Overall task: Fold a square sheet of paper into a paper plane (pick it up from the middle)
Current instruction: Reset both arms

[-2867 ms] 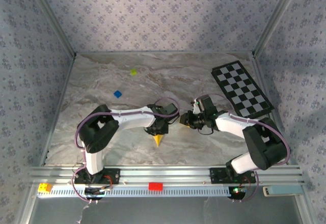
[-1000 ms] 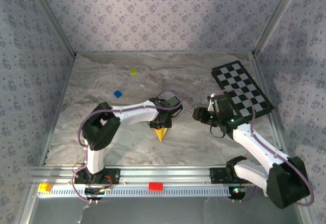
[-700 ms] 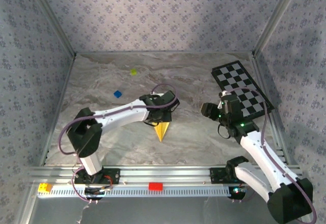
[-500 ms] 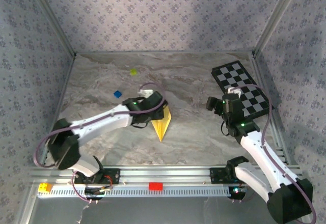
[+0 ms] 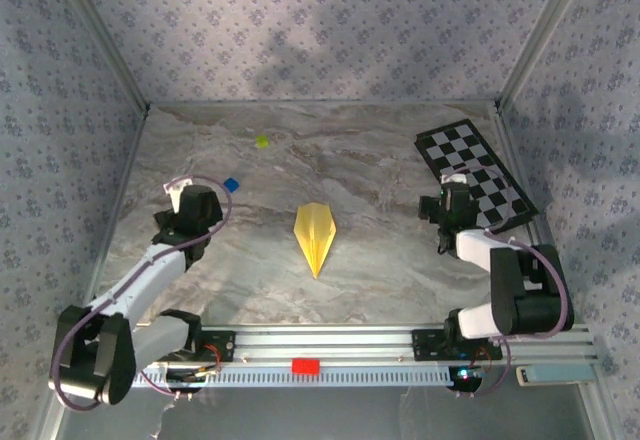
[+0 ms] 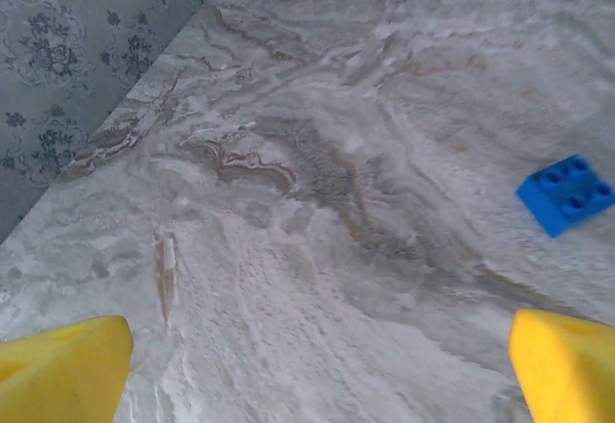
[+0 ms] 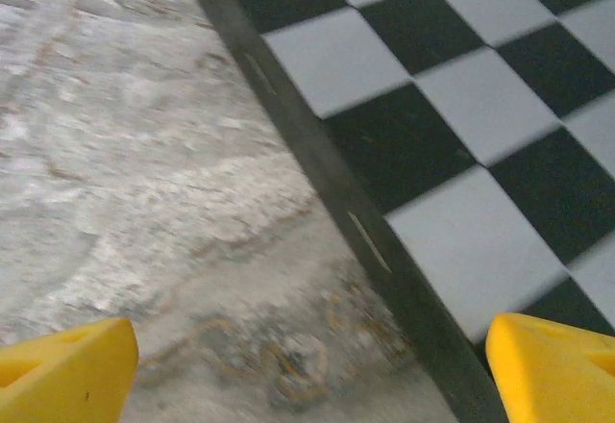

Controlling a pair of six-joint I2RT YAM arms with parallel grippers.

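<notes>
Both arms have pulled away from the paper plane [image 5: 316,238], which now lies free on the bench [image 5: 380,260], between the left fingers [image 6: 62,370] and the right fingers [image 7: 62,365] and well apart from both. Both pairs are spread wide and hold nothing. A blue block [image 6: 567,194] sits beyond the left fingers, and the checkered board [image 7: 461,106] lies just ahead of the right fingers.

Top camera: above and behind my bases, looking down over the whole table [image 5: 380,160]. Left wrist camera: close, angled toward the table's left edge; shares the blue block [image 6: 567,192] with top. Right wrist camera: closer, at the left edge of the checkered board [image 7: 461,106]; board shared.
</notes>
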